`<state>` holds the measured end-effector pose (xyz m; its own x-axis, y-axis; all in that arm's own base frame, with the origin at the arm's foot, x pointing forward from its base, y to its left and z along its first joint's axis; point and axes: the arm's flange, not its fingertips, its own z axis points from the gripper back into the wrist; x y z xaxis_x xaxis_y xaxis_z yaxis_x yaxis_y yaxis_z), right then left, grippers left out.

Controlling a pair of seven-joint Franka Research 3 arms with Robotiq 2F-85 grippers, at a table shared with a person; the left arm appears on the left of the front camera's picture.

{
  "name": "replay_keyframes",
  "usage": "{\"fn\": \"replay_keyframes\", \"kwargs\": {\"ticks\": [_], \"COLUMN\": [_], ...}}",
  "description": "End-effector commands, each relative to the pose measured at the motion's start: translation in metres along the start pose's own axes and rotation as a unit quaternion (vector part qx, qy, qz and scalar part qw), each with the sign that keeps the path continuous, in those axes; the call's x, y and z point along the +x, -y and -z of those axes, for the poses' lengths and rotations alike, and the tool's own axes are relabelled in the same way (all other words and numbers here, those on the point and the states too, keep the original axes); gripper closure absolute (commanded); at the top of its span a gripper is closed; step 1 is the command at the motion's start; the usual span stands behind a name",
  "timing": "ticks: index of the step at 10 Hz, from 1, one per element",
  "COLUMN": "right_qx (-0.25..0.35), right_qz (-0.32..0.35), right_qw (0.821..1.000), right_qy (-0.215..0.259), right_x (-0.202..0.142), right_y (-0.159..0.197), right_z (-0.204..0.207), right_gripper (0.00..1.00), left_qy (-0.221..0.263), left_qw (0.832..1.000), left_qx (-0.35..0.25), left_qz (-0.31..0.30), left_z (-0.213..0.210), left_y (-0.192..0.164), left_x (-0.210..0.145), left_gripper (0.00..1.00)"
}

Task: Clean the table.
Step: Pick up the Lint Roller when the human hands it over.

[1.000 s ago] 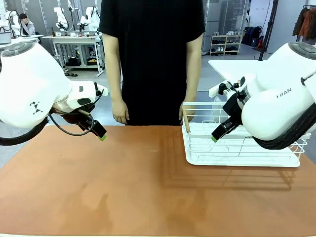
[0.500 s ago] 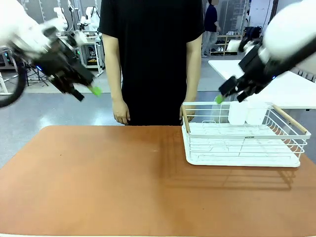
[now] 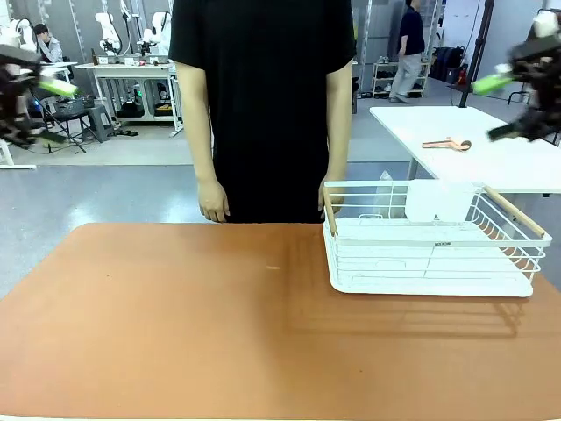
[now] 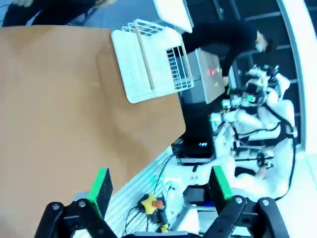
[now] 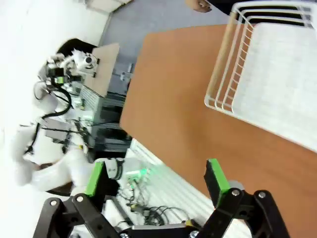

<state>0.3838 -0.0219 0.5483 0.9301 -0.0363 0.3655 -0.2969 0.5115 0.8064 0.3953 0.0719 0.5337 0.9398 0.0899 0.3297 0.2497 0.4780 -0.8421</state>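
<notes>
Tabletop with a rack on it, both grippers held high and holding nothing.

We see the reddish-brown tabletop [image 3: 202, 333] filling the near half of the front view, with a white wire rack [image 3: 429, 263] standing on its far right part. A person in a black shirt stands at the far edge, both hands [image 3: 213, 202] hanging by it. The left gripper [image 3: 48, 110] sits blurred at the upper left, well above the tabletop, and the right gripper [image 3: 504, 110] at the upper right, in front of a white table [image 3: 491, 167]. In each wrist view we find the green-padded fingers [image 4: 101, 191] spread wide with nothing between them, and the tabletop and rack well beyond.
</notes>
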Motion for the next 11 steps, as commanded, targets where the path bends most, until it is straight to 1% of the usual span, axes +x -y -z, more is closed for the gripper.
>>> {"fn": "replay_keyframes", "kwargs": {"ticks": [1,2,3,4,6,7,8,9,10,11], "right_qx": [-0.004,0.005,0.0,-0.01,-0.01,-0.002,-0.005,-0.009,-0.01,-0.01], "right_qz": [0.064,0.087,0.1,0.106,0.134,0.145,0.142,0.125,0.157,0.157], "right_qw": [0.998,0.996,0.995,0.994,0.99,0.989,0.989,0.992,0.987,0.987], "right_qy": [-0.006,0.009,0.028,0.036,0.038,0.04,0.033,0.021,0.043,0.043], "right_x": [-0.012,-0.021,-0.029,-0.038,-0.051,-0.05,-0.045,-0.039,-0.055,-0.055], "right_y": [0.042,0.065,0.081,0.098,0.129,0.139,0.144,0.142,0.146,0.146], "right_z": [-0.048,-0.076,-0.092,-0.106,-0.121,-0.119,-0.113,-0.105,-0.117,-0.117], "right_gripper": [0.0,0.0,0.0,0.0,0.0,0.0,0.0,0.0,0.0,0.0], "left_qy": [0.014,0.028,0.082,0.107,0.091,0.103,0.113,0.105,0.111,0.111], "left_qw": [0.998,0.998,0.992,0.988,0.99,0.987,0.985,0.986,0.985,0.985], "left_qx": [-0.034,-0.033,-0.036,-0.046,-0.016,-0.01,-0.008,0.024,-0.011,-0.011], "left_qz": [-0.044,-0.054,-0.089,-0.105,-0.106,-0.121,-0.128,-0.13,-0.132,-0.132], "left_z": [-0.058,-0.085,-0.118,-0.139,-0.158,-0.164,-0.163,-0.147,-0.162,-0.162], "left_y": [-0.01,-0.024,-0.041,-0.056,-0.078,-0.085,-0.088,-0.088,-0.091,-0.091], "left_x": [-0.017,-0.025,-0.032,-0.04,-0.05,-0.049,-0.045,-0.035,-0.053,-0.053], "left_gripper": [0.0,0.0,0.0,0.0,0.0,0.0,0.0,0.0,0.0,0.0]}}
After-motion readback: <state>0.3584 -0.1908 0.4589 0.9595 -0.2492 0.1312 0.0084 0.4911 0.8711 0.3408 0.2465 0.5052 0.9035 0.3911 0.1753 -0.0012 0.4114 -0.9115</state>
